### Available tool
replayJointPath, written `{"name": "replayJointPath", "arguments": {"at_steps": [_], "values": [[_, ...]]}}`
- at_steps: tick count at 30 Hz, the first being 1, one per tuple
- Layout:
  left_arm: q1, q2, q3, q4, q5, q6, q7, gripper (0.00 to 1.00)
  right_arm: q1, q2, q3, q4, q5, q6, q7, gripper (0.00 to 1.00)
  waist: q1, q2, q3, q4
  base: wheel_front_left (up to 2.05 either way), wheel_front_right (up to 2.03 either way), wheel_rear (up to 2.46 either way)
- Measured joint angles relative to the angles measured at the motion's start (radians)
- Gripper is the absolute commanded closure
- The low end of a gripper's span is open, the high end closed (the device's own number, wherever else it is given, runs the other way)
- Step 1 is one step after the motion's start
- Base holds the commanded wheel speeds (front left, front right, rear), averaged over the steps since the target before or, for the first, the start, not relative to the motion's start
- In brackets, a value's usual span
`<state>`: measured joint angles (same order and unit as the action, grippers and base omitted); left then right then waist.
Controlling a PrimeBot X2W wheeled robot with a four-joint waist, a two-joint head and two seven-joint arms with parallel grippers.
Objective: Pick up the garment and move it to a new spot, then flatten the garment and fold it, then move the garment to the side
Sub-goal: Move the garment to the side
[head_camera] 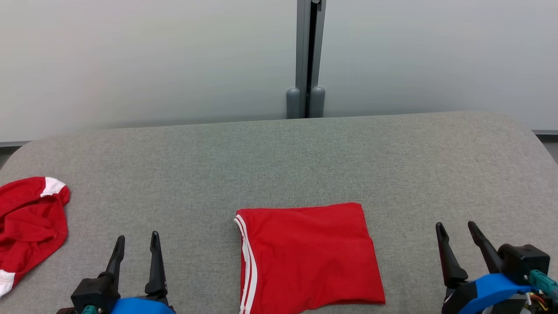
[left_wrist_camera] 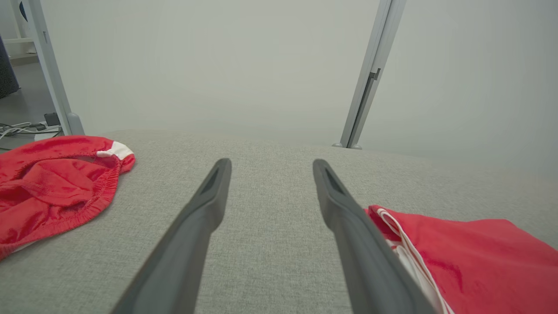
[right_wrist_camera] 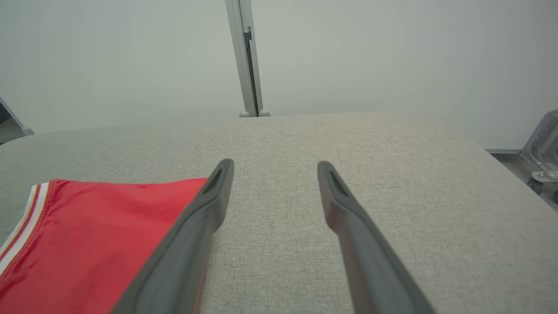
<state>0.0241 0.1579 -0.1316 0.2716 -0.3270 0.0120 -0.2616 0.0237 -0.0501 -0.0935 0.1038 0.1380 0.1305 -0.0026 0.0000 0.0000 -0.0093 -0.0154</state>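
A red garment (head_camera: 307, 257) with white side stripes lies folded into a flat rectangle on the grey table (head_camera: 279, 161), near its front edge at the centre. The left wrist view has the garment (left_wrist_camera: 479, 261) at lower right, and the right wrist view has it (right_wrist_camera: 91, 244) at lower left. My left gripper (head_camera: 137, 242) hovers open to the left of it, nothing between its fingers. On the garment's right, my right gripper (head_camera: 457, 229) is open and empty too. Neither touches the cloth.
A second red garment (head_camera: 30, 226) with white trim lies crumpled at the table's left edge, also seen as a bunched heap (left_wrist_camera: 52, 183) in the left wrist view. A grey post (head_camera: 307, 56) stands behind the table against a pale wall.
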Motion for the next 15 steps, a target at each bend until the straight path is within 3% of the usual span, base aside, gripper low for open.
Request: {"name": "replayJointPath", "arguments": {"at_steps": [8, 15], "values": [[0.0, 0.011, -0.002, -0.003, 0.001, 0.006, 0.001, 0.0, -0.015, 0.0, 0.044, 0.013, 0.008, 0.0, 0.03, 0.0, 0.0, 0.0, 0.008, -0.006, 0.0, 0.0, 0.0], [-0.017, 0.018, -0.013, -0.02, 0.012, 0.014, 0.002, 0.0, -0.125, 0.002, 0.125, 0.056, 0.057, 0.0, 0.279, 0.0, 0.0001, 0.0, 0.047, -0.003, 0.0, 0.0, 0.0]]}}
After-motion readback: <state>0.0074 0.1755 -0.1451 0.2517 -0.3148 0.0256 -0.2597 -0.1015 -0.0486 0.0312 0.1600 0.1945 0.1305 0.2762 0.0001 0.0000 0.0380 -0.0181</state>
